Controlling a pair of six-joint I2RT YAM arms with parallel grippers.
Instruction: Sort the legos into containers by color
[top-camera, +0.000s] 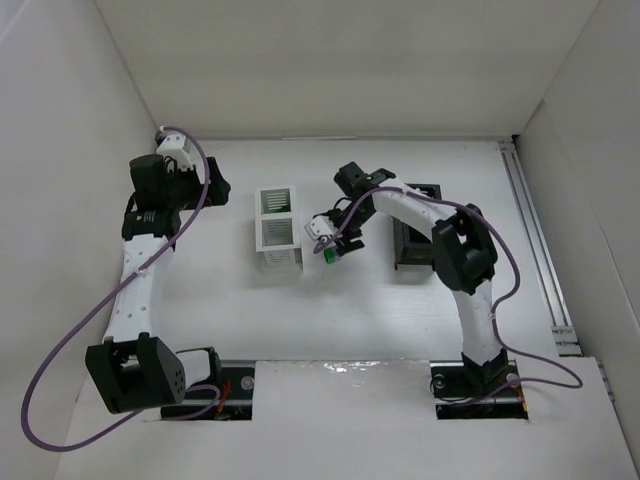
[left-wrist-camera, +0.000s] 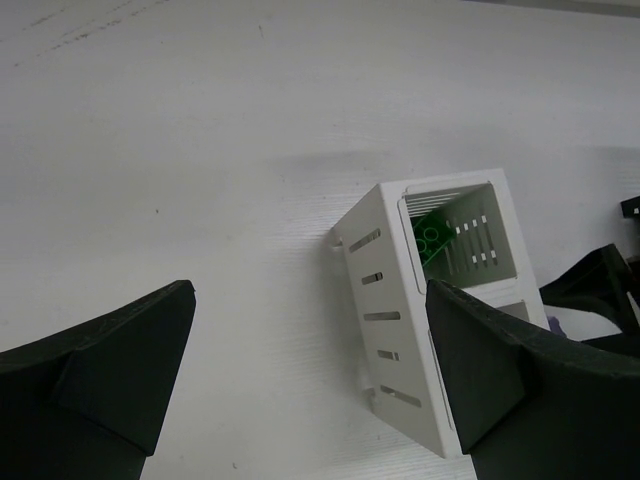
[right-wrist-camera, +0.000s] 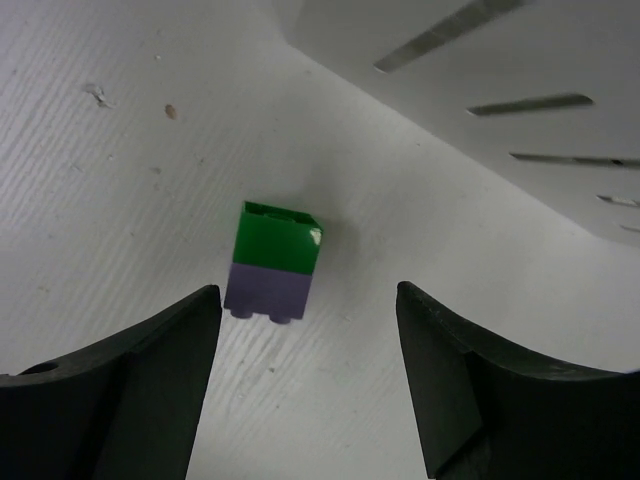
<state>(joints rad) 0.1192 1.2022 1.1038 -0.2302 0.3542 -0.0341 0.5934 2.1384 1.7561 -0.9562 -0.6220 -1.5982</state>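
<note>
A green lego stuck to a lavender-purple lego (right-wrist-camera: 272, 262) lies on its side on the table, just right of the white container (top-camera: 278, 228); it shows as a green speck in the top view (top-camera: 328, 256). My right gripper (right-wrist-camera: 305, 300) is open and empty, low over the table, with this pair just ahead of its left finger (right-wrist-camera: 150, 370). In the top view the right gripper (top-camera: 335, 242) hovers over it. A green lego (left-wrist-camera: 432, 235) lies in the white container's (left-wrist-camera: 440, 300) far compartment. My left gripper (left-wrist-camera: 308, 300) (top-camera: 213, 185) is open and empty, left of the white container. The black container (top-camera: 415, 240) stands to the right.
The white container's slatted wall (right-wrist-camera: 480, 90) is close ahead and to the right of the right gripper. White enclosure walls stand on three sides. A metal rail (top-camera: 540, 250) runs along the table's right side. The right arm's black fingers (left-wrist-camera: 600, 290) show beyond the white container.
</note>
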